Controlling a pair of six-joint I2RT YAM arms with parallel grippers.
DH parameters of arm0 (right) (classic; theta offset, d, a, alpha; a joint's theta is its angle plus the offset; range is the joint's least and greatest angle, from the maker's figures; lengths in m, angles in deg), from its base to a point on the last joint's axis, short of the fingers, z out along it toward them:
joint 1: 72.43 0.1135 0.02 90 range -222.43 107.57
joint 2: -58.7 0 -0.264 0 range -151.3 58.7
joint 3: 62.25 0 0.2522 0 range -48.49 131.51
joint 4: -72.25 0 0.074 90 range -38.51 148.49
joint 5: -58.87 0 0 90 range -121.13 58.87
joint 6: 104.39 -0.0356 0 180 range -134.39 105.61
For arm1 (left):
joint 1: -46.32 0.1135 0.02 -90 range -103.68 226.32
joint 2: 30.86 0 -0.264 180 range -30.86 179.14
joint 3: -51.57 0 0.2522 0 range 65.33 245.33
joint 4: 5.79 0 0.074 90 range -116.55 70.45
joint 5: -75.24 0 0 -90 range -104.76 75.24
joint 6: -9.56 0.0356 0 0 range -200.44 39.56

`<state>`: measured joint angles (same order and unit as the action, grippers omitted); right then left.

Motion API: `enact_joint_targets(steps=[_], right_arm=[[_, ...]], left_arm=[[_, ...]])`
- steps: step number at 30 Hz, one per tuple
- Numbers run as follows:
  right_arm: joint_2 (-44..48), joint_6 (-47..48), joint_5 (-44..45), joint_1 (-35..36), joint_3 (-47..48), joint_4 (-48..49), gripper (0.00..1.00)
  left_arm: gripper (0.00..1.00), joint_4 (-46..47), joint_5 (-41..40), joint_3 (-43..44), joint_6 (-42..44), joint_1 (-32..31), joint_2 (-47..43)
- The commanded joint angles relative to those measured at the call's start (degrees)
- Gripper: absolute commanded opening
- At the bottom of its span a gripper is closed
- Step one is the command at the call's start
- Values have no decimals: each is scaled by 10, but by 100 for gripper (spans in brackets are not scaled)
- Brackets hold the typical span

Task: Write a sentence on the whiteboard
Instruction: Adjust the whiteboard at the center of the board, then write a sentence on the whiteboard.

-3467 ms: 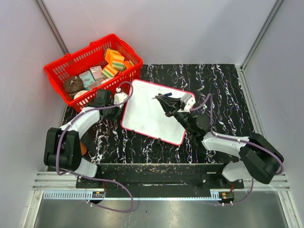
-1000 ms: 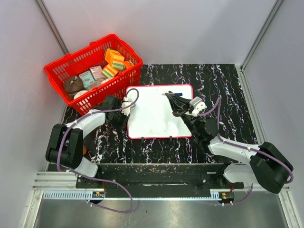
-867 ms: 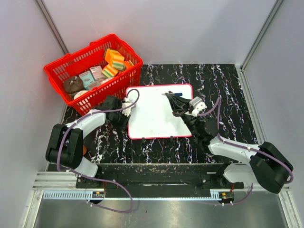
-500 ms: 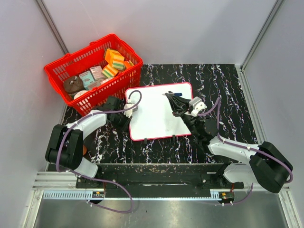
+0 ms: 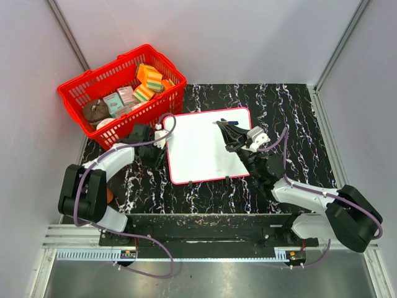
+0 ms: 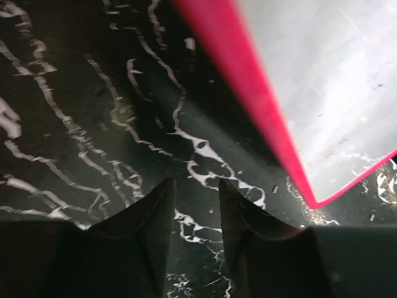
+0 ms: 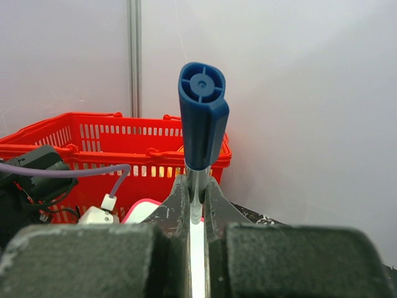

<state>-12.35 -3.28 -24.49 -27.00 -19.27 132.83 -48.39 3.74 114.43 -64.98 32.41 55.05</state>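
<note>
Since a few seconds ago the whiteboard point(image 5: 201, 149) has turned from a slant to lie nearly square with the tabletop point(image 5: 291, 124), and the left gripper point(image 6: 195, 184), which was clamped on the board's left edge a second ago, has let go. At the far left a red basket point(image 5: 124, 124) sits at the back corner, holding coloured sponges point(image 5: 149, 77) and small boxes. Just right of the basket's front wall, the left gripper hovers low over the black marbled tabletop. Its fingers are a little spread with nothing between them, and the board's red frame passes just beside them without touching. The whiteboard lies flat in the middle of the tabletop, its left edge next to the left gripper and its far left corner close to the basket. Over the board's far right part, the right gripper point(image 7: 196, 186) has its fingers pressed together on the thin shaft of a blue marker point(image 7: 203, 118), whose thick blue end points to the right.
</note>
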Motion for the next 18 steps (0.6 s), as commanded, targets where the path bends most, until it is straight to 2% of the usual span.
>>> enact_joint_targets(steps=[1, 9, 13, 15, 16, 18], right_arm=[[-1, 13, 13, 2, -2, 79, 0], [-1, 12, 10, 2, -1, 78, 0], [-5, 11, 7, 2, 0, 78, 0], [-7, 9, 6, 2, 1, 78, 0], [-7, 8, 4, 2, 1, 78, 0], [-8, 7, 2, 2, 2, 77, 0]], left_arm=[[41, 39, -50, -7, -18, 11, -60], [60, 48, -94, -2, -39, 31, -133], [70, 46, 28, 2, -36, 42, -166], [73, 45, 66, 6, -31, 44, -178], [73, 38, 119, 9, -32, 50, -179], [73, 35, 174, 15, -25, 55, -179]])
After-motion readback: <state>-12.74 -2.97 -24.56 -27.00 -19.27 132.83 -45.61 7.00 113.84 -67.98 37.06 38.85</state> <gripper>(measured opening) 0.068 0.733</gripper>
